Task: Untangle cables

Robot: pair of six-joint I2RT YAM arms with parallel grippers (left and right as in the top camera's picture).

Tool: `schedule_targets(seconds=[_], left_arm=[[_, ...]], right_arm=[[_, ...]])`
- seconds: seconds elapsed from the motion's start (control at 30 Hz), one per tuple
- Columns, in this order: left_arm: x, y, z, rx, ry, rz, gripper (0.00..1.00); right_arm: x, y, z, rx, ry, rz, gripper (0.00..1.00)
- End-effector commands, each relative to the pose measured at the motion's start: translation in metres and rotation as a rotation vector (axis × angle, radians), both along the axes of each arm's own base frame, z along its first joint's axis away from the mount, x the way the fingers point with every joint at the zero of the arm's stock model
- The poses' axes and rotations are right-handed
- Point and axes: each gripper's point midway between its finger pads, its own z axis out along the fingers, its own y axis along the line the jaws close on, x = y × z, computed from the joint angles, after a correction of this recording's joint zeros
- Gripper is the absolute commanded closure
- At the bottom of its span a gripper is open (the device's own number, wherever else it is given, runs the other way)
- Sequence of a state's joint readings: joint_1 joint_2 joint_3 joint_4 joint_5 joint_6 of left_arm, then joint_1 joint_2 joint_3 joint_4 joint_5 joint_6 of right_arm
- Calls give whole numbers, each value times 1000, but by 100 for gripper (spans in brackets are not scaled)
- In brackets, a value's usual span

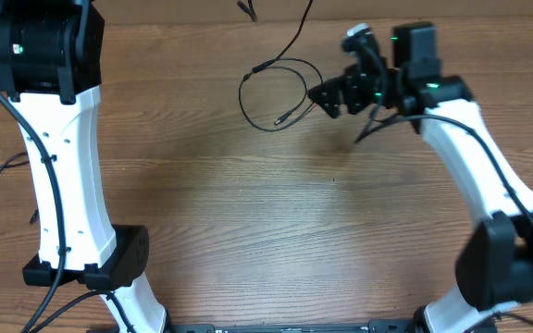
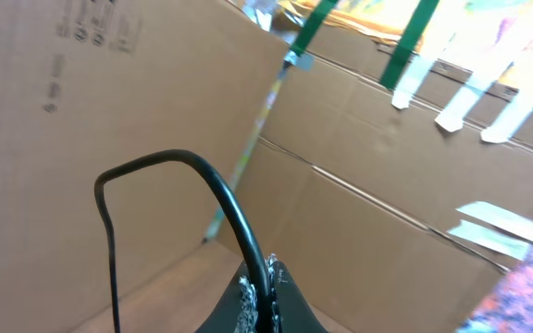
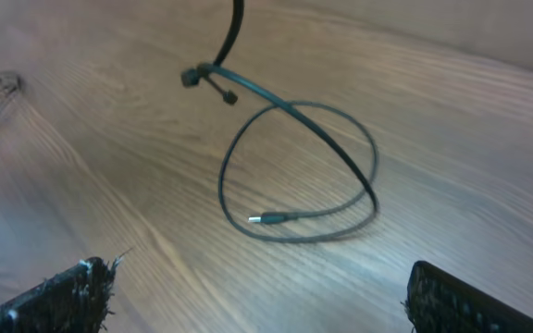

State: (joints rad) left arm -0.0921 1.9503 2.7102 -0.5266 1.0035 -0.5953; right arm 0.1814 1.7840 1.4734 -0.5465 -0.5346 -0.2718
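The right gripper [image 3: 253,296], spread wide, is being positioned just right of the looped cable [image 3: 268,219] on the table's [image 1: 248,213] far middle, where one strand clear of the crossing is best pinched; the left gripper [image 2: 266,296] is being held pressed together on a black cord [image 2: 220,190].

TABLETOP, OVERHEAD VIEW: A looped cable [image 1: 241,92] lies on the tabletop [image 1: 294,222] in the upper middle of the frame, its own plug tip resting inside the loop near the lower edge. From the loop's top a strand runs up and out past the frame's upper edge, where a second plug end [image 1: 246,11] lies to its left. The right hand [image 1: 327,97] sits just right of the loop, apart from it. The left arm [image 1: 58,157] stands along the far left, well apart.
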Motion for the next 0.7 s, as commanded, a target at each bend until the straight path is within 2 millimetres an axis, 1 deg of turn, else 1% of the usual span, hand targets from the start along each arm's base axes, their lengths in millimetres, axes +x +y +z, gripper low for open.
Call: schedule_targets(seconds=[0.0, 0.03, 0.1, 0.13, 0.2, 0.23, 0.27, 0.3, 0.33, 0.4, 0.43, 0.47, 0.53, 0.67], left_arm=[[-34, -6, 14, 2, -20, -91, 96], [-36, -7, 13, 5, -20, -103, 96], [-39, -8, 12, 11, -20, -123, 96], [-40, -8, 12, 13, -21, -129, 96], [-40, -9, 12, 13, -21, -131, 96], [-40, -8, 12, 12, -21, -129, 96], [-40, -8, 12, 12, -22, -126, 96], [-37, -5, 13, 10, -21, -113, 96], [-35, -3, 13, 8, -21, -99, 96], [-28, 5, 14, 1, -20, -57, 96], [-25, 9, 15, -3, -18, -38, 96], [-22, 13, 15, -8, -12, -21, 96], [-16, 20, 16, -29, 17, 11, 96], [-5, 29, 18, -57, 32, 84, 96]], right_arm=[[22, 31, -8, -15, -119, 81, 0], [26, 36, -10, -10, -139, 89, 0], [37, 49, -15, 1, -188, 105, 5], [42, 54, -18, 6, -209, 112, 10], [49, 60, -26, 12, -230, 119, 23], [52, 61, -32, 12, -230, 119, 33], [53, 62, -39, 10, -219, 120, 50], [52, 61, -45, 7, -202, 120, 60], [51, 61, -50, 3, -183, 120, 74], [43, 59, -59, -9, -130, 122, 92], [41, 58, -62, -11, -115, 123, 96], [38, 59, -63, -7, -100, 130, 96], [24, 66, -65, 35, -46, 182, 96], [2, 77, -64, 115, 29, 265, 96]])
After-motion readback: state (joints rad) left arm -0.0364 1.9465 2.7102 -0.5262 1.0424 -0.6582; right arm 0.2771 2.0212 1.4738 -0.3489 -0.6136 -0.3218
